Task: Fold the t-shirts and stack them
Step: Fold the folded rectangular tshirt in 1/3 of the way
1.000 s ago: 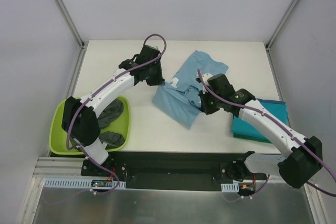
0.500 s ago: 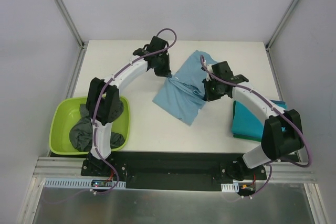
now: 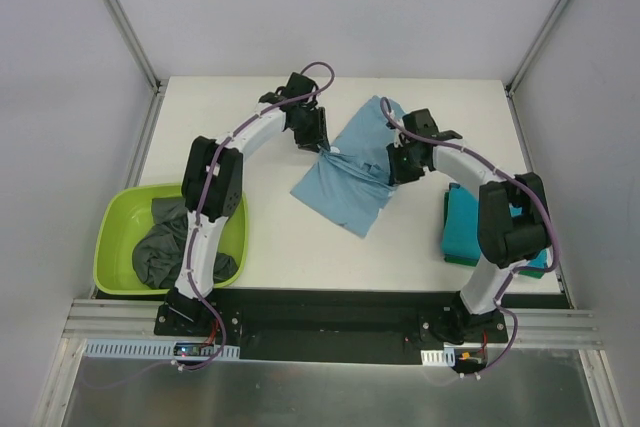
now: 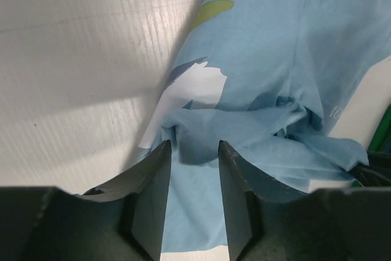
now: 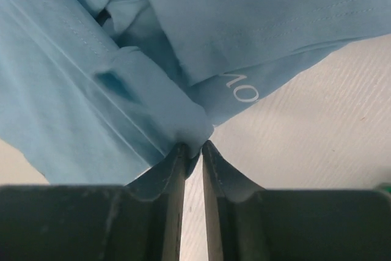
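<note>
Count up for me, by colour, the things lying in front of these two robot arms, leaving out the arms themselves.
light blue t-shirt, crumpled on the table: 1
teal t-shirt, folded at the right: 1
green cloth, folded under the teal t-shirt: 1
dark grey cloth heap in the tub: 1 (how many shirts it holds cannot be told)
lime-green tub: 1
Total: at least 5

Robot lab: aluminium frame (image 3: 120, 19), white panels (image 3: 340, 7)
</note>
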`<state>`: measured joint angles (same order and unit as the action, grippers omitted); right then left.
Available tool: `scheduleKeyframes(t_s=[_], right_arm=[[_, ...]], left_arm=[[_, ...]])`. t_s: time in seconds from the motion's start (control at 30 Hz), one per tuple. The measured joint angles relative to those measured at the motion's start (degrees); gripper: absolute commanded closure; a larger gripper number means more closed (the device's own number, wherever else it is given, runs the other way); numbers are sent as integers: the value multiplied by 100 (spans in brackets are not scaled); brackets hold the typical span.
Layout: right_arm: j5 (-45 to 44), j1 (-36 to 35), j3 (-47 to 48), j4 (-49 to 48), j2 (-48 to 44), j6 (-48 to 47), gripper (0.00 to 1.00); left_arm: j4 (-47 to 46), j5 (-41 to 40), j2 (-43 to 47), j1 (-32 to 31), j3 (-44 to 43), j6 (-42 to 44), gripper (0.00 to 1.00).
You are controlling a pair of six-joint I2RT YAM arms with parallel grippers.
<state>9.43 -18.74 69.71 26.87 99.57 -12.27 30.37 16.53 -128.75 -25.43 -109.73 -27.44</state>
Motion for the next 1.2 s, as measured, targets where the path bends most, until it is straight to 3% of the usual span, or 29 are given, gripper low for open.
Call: scheduleKeyframes(t_s=[0.03, 0.1, 0.17, 0.2, 0.33, 0.53, 0.77, 0.9, 1.2], right_arm=[[-22, 39, 70, -13, 107, -2, 52], [-76, 103, 160, -20, 205, 50, 39], [-179, 162, 243, -13, 219, 37, 15], [-238, 181, 295, -11, 201, 39, 1], [-461, 227, 393, -50, 9, 66, 1], [308, 120, 170, -144, -715, 55, 0], [1202, -984, -26, -376, -525, 76, 3], [1384, -1196, 66, -435, 210, 175, 3], [946, -706, 994, -461, 1209, 468, 3]], left_arm=[[7, 22, -31, 7, -42, 2, 42], [2, 118, -48, 42, -101, 22, 17], [-11, 177, -46, 76, -151, 26, 1], [-26, 203, -42, 79, -166, 11, 1], [-83, 203, 140, 92, -15, 4, 1], [-153, -107, 1397, 92, 1458, -20, 1], [-586, -284, 2804, 160, 3307, -245, 1], [-918, 39, 2682, 195, 3687, -385, 1], [-1237, 402, 2153, 190, 3703, -518, 1]])
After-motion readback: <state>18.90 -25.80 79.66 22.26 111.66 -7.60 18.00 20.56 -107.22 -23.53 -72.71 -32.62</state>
